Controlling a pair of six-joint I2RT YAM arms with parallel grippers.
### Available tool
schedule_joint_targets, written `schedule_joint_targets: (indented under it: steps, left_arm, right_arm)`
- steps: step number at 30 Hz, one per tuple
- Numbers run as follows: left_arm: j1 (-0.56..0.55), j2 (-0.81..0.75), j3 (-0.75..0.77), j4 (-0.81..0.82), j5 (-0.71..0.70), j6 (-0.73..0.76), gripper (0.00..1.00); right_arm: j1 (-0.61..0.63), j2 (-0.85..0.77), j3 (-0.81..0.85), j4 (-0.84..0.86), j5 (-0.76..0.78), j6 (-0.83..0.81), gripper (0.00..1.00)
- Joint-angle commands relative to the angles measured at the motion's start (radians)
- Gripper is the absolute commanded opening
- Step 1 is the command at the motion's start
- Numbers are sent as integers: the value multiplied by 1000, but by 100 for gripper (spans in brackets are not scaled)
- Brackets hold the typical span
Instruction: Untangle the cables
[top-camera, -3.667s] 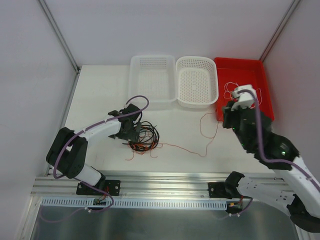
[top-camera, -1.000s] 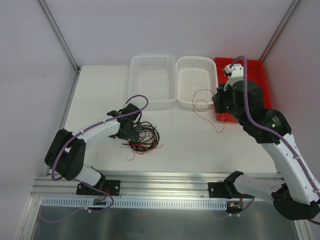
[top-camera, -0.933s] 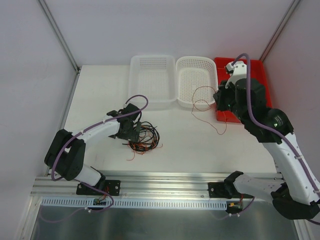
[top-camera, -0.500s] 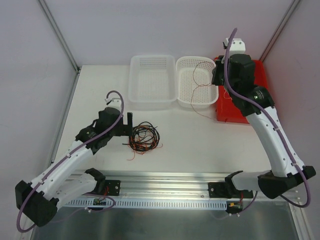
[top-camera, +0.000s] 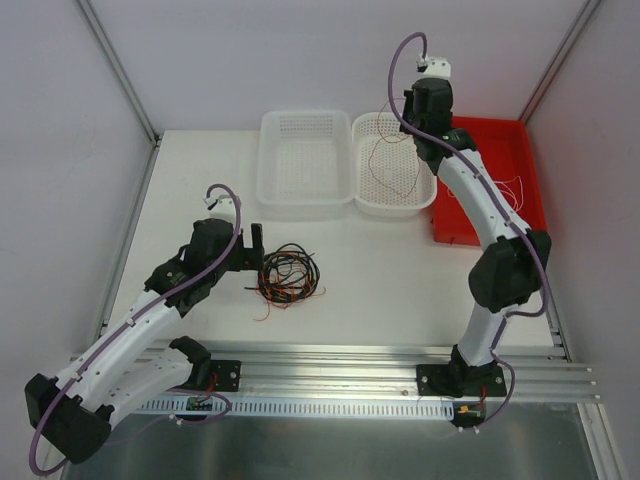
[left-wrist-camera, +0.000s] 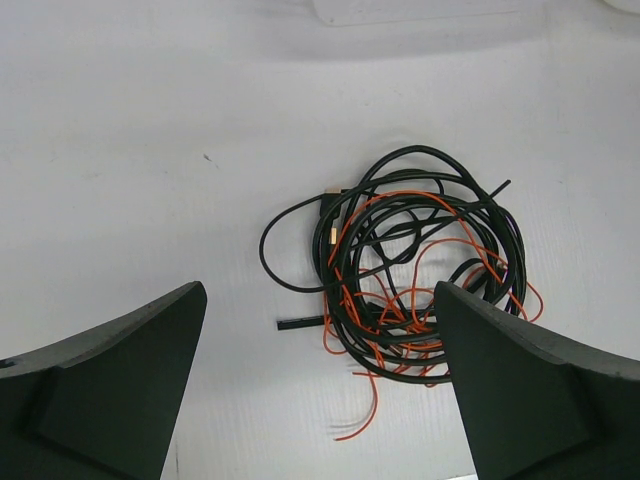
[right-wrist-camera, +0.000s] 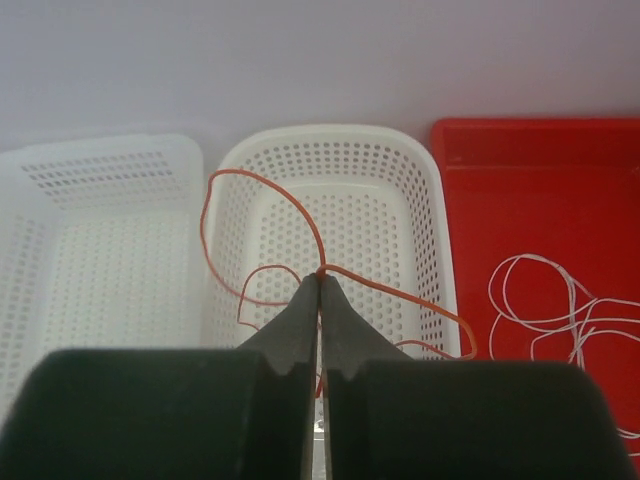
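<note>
**Right arm extended at full reach; left arm raised over the bundle**
Right arm reaches toward 12 o'clock. The right gripper (right-wrist-camera: 319, 278) is clamped tight on an orange wire (right-wrist-camera: 390, 288) that dangles over the oval basket (right-wrist-camera: 330, 135). The left gripper (left-wrist-camera: 320, 292) is spread wide, holds nothing, and hovers above the tangled cables (left-wrist-camera: 420, 290) on the table (left-wrist-camera: 150, 150). In the top view the bundle lies at its 3 o'clock.

2 baskets (top-camera: 305, 150) (top-camera: 400, 190), 1 red tray (top-camera: 490, 140), 1 cable tangle (top-camera: 290, 275), 1 separate orange wire (right-wrist-camera: 236, 171).

We lose the orange wire (right-wrist-camera: 203, 220) behind the right end effector (right-wrist-camera: 319, 278); the white cables (right-wrist-camera: 572, 312) are cut by the edge.
</note>
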Motion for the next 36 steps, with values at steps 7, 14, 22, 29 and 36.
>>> schedule_joint_targets:
  steps: [7,14,22,29,36]
  left_arm:
    - [7,16,-3,30,6,15,99]
    - [9,39,1,28,21,17,99]
    - [9,72,9,30,93,12,99]
    - [9,138,20,25,178,9,99]
    - [9,229,52,-24,227,-8,99]
  right_arm:
    - [-41,373,183,-36,-34,102,5]
    - [-52,302,113,-134,-127,116,53]
    - [-29,-16,-122,-179,-207,97,91]
    - [85,-308,-416,-181,-293,246,90]
    - [289,-460,-801,-8,-321,421,71]
